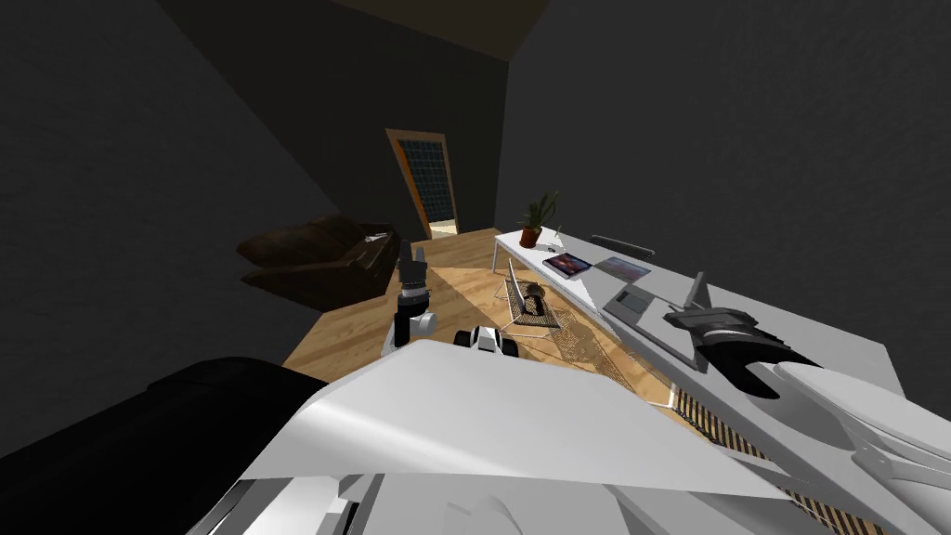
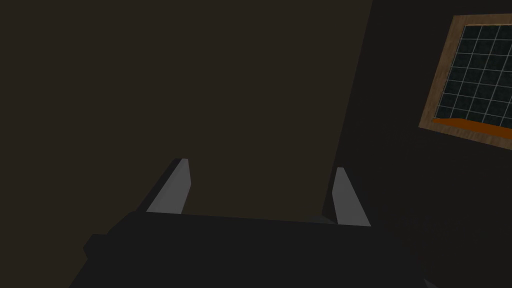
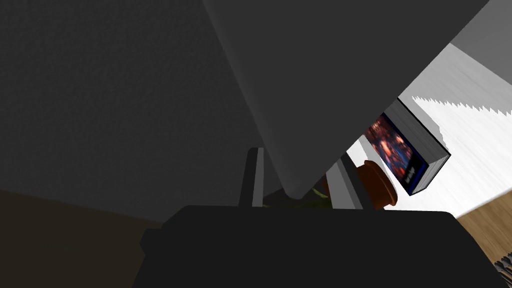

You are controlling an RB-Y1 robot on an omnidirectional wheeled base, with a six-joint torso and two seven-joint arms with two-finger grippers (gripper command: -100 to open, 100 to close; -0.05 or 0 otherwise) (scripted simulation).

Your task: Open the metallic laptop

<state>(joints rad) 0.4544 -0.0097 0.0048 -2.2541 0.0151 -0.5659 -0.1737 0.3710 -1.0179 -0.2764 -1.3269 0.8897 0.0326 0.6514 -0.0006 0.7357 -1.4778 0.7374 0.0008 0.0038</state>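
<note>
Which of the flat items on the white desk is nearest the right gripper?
The plain grey laptop, touching the right gripper; the two picture-covered items lie farther along the desk.

White worktop point(image 1: 836, 348), grey laptop point(image 1: 633, 301), dark brown sofa point(image 1: 316, 260), wood-grain floor point(image 1: 358, 325), orange-brown pot point(image 1: 529, 238), green plant point(image 1: 540, 210), red-and-blue mottled book point(image 1: 567, 265).

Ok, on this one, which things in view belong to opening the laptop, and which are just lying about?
Part of the job:
- grey laptop
- right gripper, at the laptop
- white desk under it

Just lying about:
- left gripper, open, away from the desk
- colourful book
- potted plant
- wire chair
- brown sofa
</note>
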